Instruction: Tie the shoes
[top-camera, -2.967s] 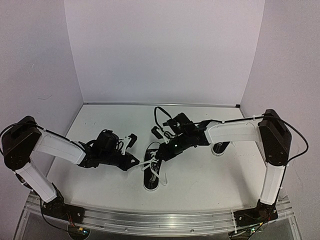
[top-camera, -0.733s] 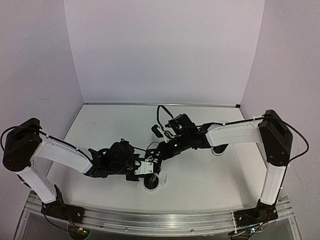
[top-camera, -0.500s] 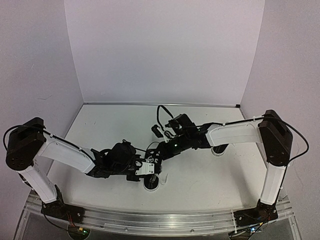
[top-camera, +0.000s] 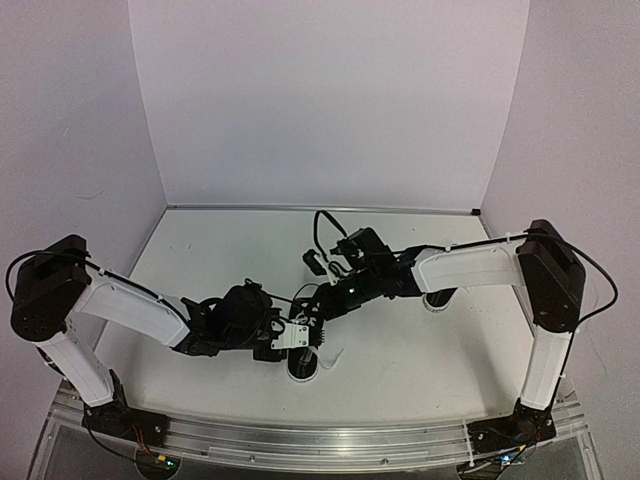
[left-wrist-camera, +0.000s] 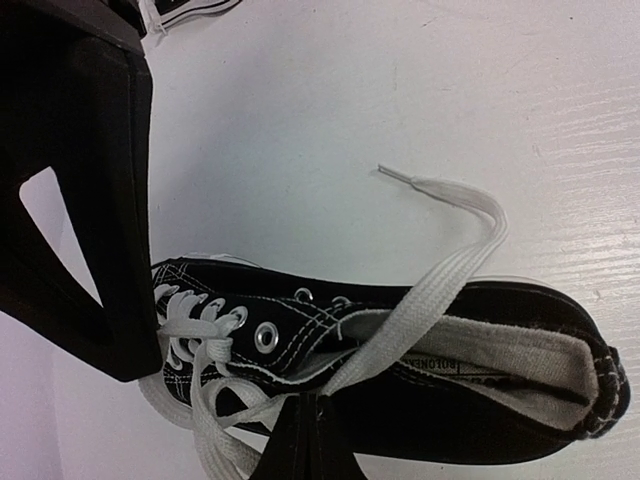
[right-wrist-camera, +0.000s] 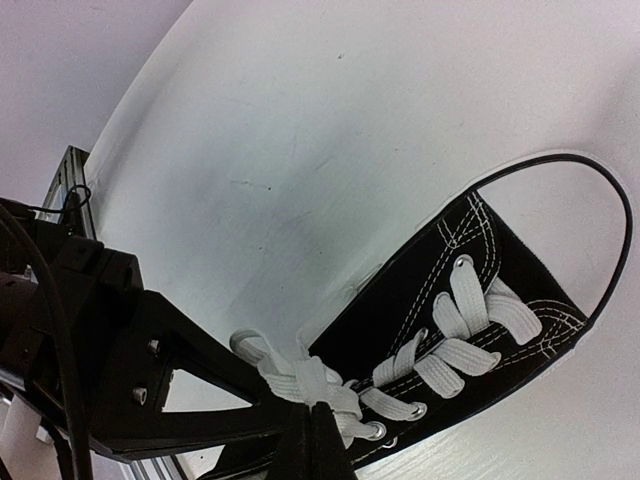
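The small black canvas sneaker with a white rubber sole (left-wrist-camera: 480, 415) lies front and centre on the white table (left-wrist-camera: 400, 100). Its flat white lace (left-wrist-camera: 440, 285) is pinched tight by the left claw (left-wrist-camera: 305, 420) on 1 loose strand and by the right claw (right-wrist-camera: 315, 420) at the crossing, probably to draw a knot. The 2nd black sneaker (top-camera: 437, 298) is mostly hidden behind the right arm.
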